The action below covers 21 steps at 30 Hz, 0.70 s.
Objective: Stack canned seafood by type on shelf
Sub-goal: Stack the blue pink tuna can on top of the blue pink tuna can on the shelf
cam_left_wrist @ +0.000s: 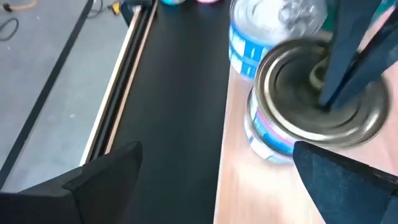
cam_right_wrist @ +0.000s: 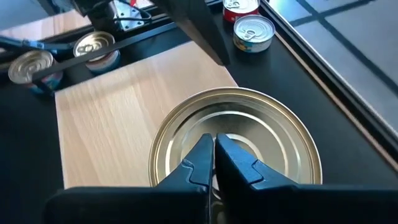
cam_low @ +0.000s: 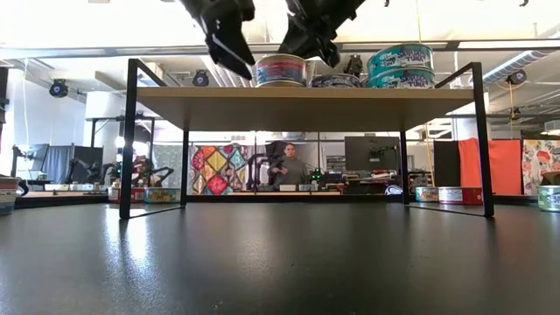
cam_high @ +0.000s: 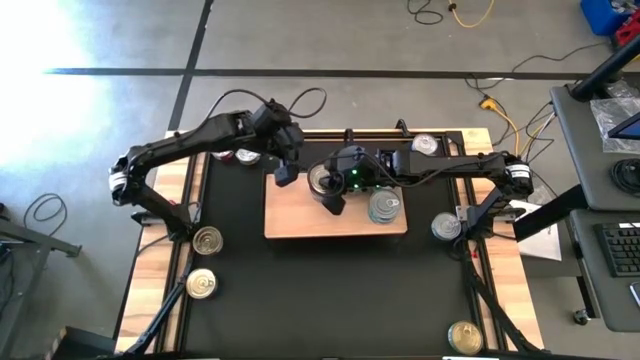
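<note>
Two gold tins (cam_high: 207,240) are seen near the mat's left edge. On the shelf (cam_high: 300,218), a tin (cam_right_wrist: 235,140) sits by the back edge, with a stack of two (cam_high: 384,207) towards the right edge. The right gripper (cam_right_wrist: 214,163), fingers together, is poised on that tin's lid, perhaps touching. The left gripper (cam_high: 287,172), fingers apart, is held over the shelf's back-left corner.

1. Bright daylight glares on the floor (cam_high: 60,40) in the high view's upper left.
2. Ceiling lights wash out the low view's top.
3. The left wrist view is blurred.
4. The black mat (cam_low: 280,262) shows soft sheen.
</note>
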Each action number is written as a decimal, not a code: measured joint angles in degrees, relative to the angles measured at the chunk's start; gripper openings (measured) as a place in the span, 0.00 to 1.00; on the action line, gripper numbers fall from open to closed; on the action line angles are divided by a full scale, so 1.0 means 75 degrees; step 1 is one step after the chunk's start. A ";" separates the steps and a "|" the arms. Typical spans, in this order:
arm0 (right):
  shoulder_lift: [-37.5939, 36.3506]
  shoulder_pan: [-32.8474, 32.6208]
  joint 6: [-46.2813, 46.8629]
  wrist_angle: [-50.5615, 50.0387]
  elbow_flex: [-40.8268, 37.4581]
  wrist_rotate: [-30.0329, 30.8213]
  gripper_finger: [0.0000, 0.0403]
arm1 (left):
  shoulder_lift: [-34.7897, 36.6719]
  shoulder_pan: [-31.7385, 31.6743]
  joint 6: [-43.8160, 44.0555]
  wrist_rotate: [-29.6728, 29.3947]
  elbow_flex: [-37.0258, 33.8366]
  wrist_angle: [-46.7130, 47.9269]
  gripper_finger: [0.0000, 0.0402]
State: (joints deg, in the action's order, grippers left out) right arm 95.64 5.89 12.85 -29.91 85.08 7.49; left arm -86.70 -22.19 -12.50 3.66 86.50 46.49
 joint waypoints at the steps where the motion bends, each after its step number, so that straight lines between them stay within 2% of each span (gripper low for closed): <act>1: -0.0003 -0.0003 -0.0134 0.0003 0.0000 0.0000 0.03 | 0.0003 0.0010 0.0020 -0.0008 0.0000 -0.0070 1.00; 7: -0.0192 0.0000 -0.0642 -0.0084 0.0369 -0.0004 0.03 | -0.0270 -0.0030 0.0028 -0.0759 0.0000 -0.0364 1.00; 13: -0.0467 -0.0025 -0.0773 -0.0373 0.0932 -0.0114 0.03 | -0.0640 -0.0079 0.0009 -0.0825 0.0000 -0.0687 1.00; 21: -0.0720 -0.0194 -0.0191 -0.2521 0.1354 -0.0406 0.03 | -0.0793 -0.0051 0.0170 -0.0793 0.0000 -0.0510 1.00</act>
State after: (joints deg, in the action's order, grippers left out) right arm 90.24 4.44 11.42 -48.82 95.23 4.44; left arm -92.65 -22.57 -11.23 -2.29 86.50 42.66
